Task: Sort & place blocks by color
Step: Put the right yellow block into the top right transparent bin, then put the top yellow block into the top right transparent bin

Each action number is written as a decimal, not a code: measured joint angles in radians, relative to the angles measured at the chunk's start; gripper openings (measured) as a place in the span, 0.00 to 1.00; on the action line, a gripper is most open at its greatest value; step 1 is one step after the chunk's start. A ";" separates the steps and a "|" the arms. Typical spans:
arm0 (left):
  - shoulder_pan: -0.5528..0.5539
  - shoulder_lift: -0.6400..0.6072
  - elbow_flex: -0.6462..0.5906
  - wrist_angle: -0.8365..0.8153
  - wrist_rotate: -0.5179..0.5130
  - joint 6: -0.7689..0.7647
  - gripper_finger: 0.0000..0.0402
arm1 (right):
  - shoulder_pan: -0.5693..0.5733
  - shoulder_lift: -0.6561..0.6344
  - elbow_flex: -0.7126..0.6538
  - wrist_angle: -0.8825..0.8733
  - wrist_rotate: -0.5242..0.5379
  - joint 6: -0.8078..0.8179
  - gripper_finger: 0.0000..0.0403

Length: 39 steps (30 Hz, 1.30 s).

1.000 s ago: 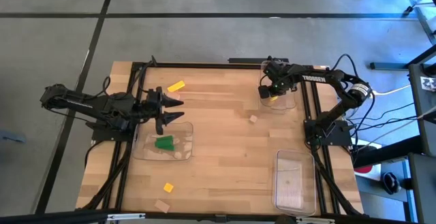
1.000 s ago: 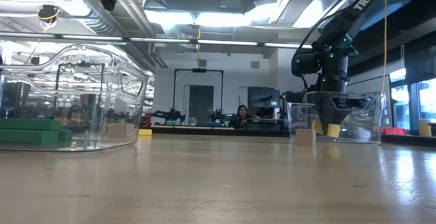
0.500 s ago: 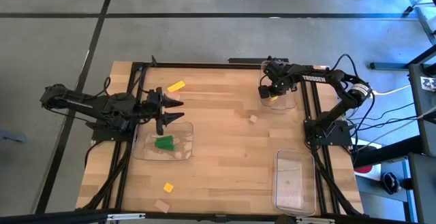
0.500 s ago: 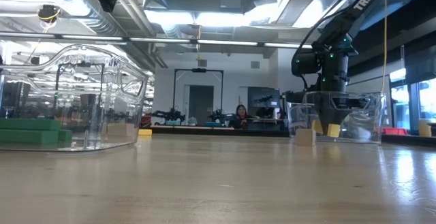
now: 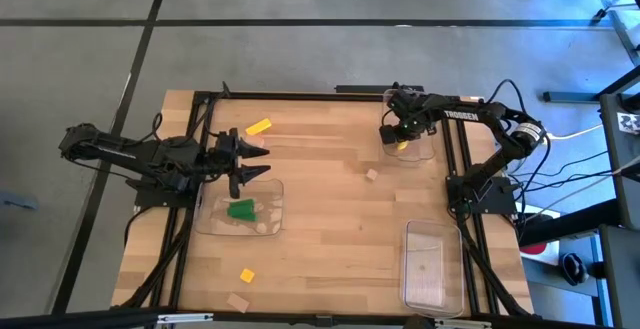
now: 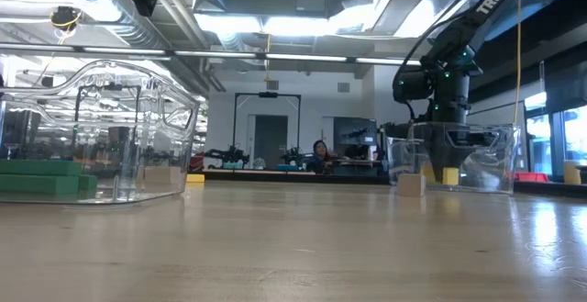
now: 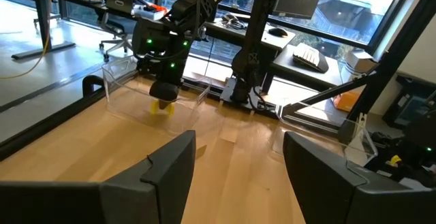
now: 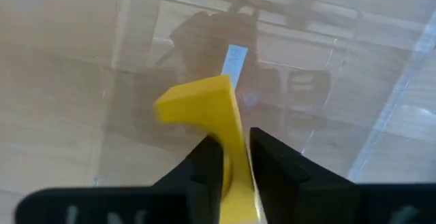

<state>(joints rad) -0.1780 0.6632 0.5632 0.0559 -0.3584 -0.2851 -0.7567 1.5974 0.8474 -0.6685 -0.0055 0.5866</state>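
Releasing cleanly is the job here: the right gripper [image 5: 397, 139] hangs inside the far tray [image 5: 432, 149], its jaws narrow on a yellow block [image 8: 211, 112]. Best to part them gently with the block low over the tray floor, then lift straight up. The left gripper [image 5: 250, 164], jaws wide and empty, waits above the clear tray with the green block [image 5: 272, 191].

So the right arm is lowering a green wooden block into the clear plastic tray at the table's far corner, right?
Not quite: the block is yellow, not green. The right wrist view shows the right gripper with a yellow wooden block between its fingers over the clear plastic tray. The green block lies in another clear tray by the left arm.
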 joint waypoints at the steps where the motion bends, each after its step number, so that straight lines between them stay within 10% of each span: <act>1: 0.000 0.000 0.000 0.000 0.000 0.000 0.53 | 0.000 0.000 0.000 0.000 0.000 0.001 0.22; 13: 0.000 0.000 0.000 0.000 0.000 0.000 0.53 | 0.001 -0.002 0.000 -0.004 0.011 0.006 0.65; 28: 0.000 0.000 0.000 0.001 0.000 0.000 0.53 | 0.033 -0.389 0.149 -0.201 0.015 -0.225 0.66; 39: 0.000 0.000 0.000 0.068 0.000 0.000 0.53 | 0.464 -0.811 -0.035 0.401 -0.126 -0.033 0.65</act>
<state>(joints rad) -0.1780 0.6628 0.5636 0.1243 -0.3584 -0.2848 -0.2925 0.7865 0.8126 -0.2680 -0.1314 0.5531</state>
